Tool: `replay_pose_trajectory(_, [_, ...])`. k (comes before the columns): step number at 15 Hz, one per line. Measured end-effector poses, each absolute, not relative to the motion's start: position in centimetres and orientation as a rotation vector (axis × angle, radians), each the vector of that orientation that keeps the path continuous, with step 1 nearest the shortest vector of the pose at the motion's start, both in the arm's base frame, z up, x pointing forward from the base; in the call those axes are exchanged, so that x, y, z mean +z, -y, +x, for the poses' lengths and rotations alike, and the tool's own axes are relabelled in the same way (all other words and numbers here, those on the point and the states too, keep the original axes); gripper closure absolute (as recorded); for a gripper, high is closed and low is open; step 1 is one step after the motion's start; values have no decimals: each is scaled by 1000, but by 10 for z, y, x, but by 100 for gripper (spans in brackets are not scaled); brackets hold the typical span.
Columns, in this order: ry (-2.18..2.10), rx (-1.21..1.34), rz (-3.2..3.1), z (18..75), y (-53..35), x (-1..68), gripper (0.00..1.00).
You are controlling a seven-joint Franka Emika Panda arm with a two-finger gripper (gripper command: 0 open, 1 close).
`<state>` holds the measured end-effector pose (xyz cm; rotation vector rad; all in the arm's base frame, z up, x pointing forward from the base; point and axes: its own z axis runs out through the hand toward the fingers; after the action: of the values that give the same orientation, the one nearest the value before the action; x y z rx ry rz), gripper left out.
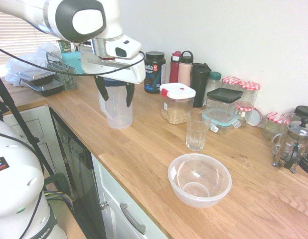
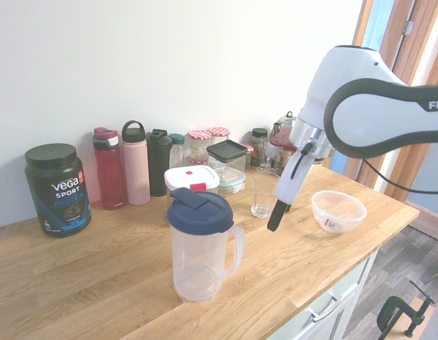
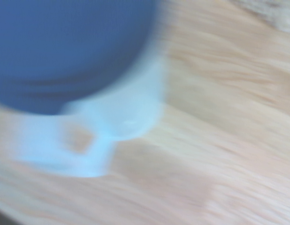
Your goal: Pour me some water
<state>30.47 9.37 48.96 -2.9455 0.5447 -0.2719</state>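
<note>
The claw (image 1: 114, 94) hangs spread and empty beside the jug (image 1: 115, 107), which stands upright on the tabletop (image 1: 144, 154), lid on, its water barely visible, well apart from the drinking glass (image 1: 197, 130). The risk: descending off the side handle (image 2: 235, 248), a finger could strike the lid and tip the jug.

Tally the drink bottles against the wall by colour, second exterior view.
Red bottle: 1
Pink bottle: 1
Black bottle: 1
Total: 3
</note>
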Motion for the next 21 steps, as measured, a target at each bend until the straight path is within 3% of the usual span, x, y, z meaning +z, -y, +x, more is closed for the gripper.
replay_pose_trajectory(8, [-464, -329, -2960, 301, -168, 477, 0])
replay_pose_trajectory(9, [-471, -335, -2959, 304, -174, 473, 100])
replay_pose_trajectory(21, [-505, -329, -2982, 332, -193, 460, 100])
